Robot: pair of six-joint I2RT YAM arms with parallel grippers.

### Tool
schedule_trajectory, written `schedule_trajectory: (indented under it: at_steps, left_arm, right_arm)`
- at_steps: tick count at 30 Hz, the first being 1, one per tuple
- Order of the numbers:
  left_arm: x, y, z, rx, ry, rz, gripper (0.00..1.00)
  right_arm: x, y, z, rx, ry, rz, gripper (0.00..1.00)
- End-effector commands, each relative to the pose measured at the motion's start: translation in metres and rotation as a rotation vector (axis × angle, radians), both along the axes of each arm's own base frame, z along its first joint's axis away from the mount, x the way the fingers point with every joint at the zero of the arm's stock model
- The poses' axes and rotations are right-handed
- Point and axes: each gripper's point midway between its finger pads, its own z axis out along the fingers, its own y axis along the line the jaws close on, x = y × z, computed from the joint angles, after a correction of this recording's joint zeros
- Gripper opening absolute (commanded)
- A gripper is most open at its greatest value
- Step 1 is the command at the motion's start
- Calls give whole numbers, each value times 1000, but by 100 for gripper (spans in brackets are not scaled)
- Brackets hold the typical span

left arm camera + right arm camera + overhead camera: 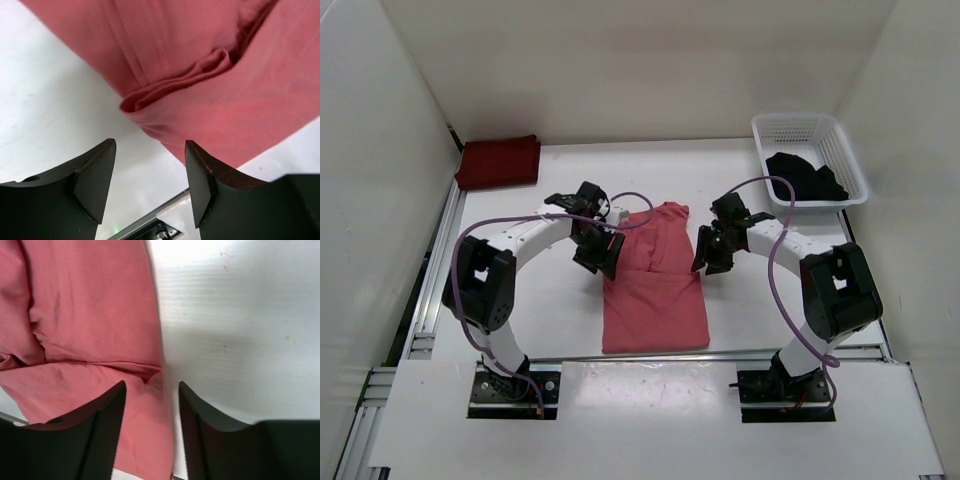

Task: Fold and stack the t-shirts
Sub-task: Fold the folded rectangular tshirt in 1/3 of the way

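Salmon pink t-shirt, centre of the table: plain salmon pink, darker along the creases. Maroon t-shirt, far left: plain dark maroon red. Black t-shirt, far right: plain black. It lies in the basket, which is white with an open mesh pattern. Table: white. Left gripper and right gripper: black fingers. Arms: white links, black joints. Cables: purple.

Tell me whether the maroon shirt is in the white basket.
No, the maroon shirt lies folded at the far left, well apart from the basket.
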Motion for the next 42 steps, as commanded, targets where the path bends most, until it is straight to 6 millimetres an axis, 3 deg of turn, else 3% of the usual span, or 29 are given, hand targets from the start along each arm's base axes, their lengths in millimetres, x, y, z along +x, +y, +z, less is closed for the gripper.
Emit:
schedule_trajectory:
  at_steps: [1,5,9,13,14,16,18,23,26,27,28,29,30,32,33,35,37,39,40,42]
  left_arm:
    - [-11,-12,-2,-83,53,-22,68]
    - [-7,-16,-15,-80,88,-23,68]
    - [2,-16,-24,-39,70,-22,58]
    - [1,-16,-31,-28,91,-21,33]
    - [1,-16,-31,-28,91,-21,19]
    - [-5,-9,-37,-17,114,-11,11]
    - [-8,-7,-40,-11,125,-11,11]
    - [-9,-5,-37,-4,111,-8,11]
    - [-4,2,-37,36,80,2,11]
    - [-6,6,-41,55,84,5,13]
    - [-3,11,-39,77,58,12,20]
    - [-1,12,-37,85,44,15,46]
    - [0,15,-31,90,21,19,56]
    - [6,21,-22,115,-34,32,69]
    - [2,26,-10,121,-45,35,76]
    - [-2,28,7,112,-63,36,77]
    - [-22,26,22,86,-72,8,79]
    - [-59,24,12,106,-37,-69,80]
    - [-72,21,14,89,-41,-100,80]
    - [-91,18,4,95,-13,-151,80]
  right_arm:
    - [-2,5,3,38,-12,26,48]
    - [-9,3,-2,39,8,29,48]
    - [-21,-2,-5,39,18,20,49]
    - [-31,-4,-10,41,39,23,46]
    - [-33,-5,-13,41,40,23,45]
    - [-37,-2,-18,57,65,23,39]
    - [-35,3,-18,81,62,32,34]
    - [-29,2,-19,80,64,23,1]
    - [-28,0,-22,77,74,13,0]
    - [-29,-4,-23,76,75,4,0]
    - [-33,-5,-25,72,85,4,7]
    - [-35,3,-21,121,96,24,23]
    - [-36,5,-17,140,89,42,45]
    - [-40,3,-11,137,87,50,68]
    - [-41,1,-3,133,67,46,71]
    - [-50,-5,4,113,72,58,71]
    - [-65,-12,10,106,63,83,71]
    - [-85,-13,15,140,78,97,70]
    - [-104,-19,5,140,127,99,70]
    - [-123,-16,5,160,137,106,68]
